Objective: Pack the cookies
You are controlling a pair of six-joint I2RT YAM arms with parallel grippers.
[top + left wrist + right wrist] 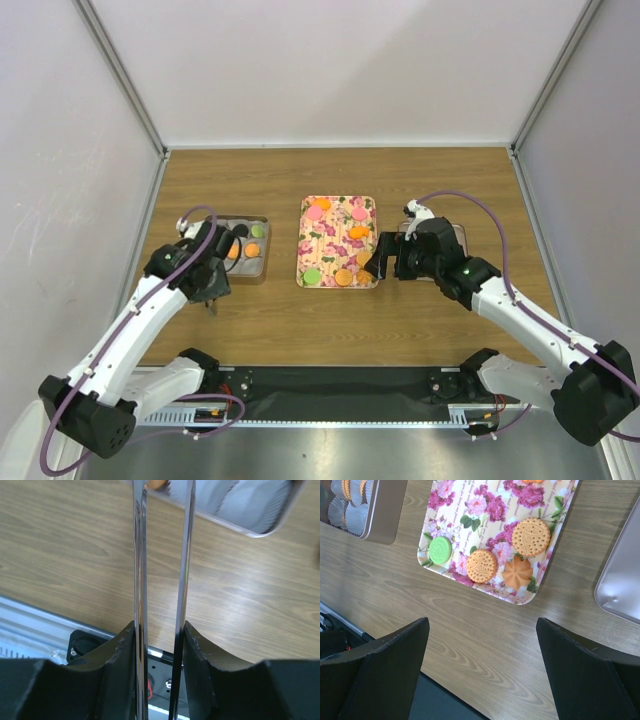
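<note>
Several cookies lie on the floral tray [335, 245]: pink ones [314, 212], orange ones [358, 232] and a green one [312, 275]. The right wrist view shows the green cookie [440, 550] and three orange cookies [481, 566] near the tray's [470, 520] front edge. More cookies [252, 249] sit in the grey tin [262, 270]. My left gripper [222, 262] [160, 630] is shut on metal tongs [141, 570] that reach the tin's edge [250, 520]; an orange cookie [157, 484] shows at their tips. My right gripper [375, 262] [482, 630] is open and empty, above the table beside the tray's near right corner.
The tin's grey lid [452, 240] lies right of the tray, partly under my right arm; it also shows in the right wrist view [620, 590]. White paper cups [345, 510] line the tin. White walls close in the table on three sides.
</note>
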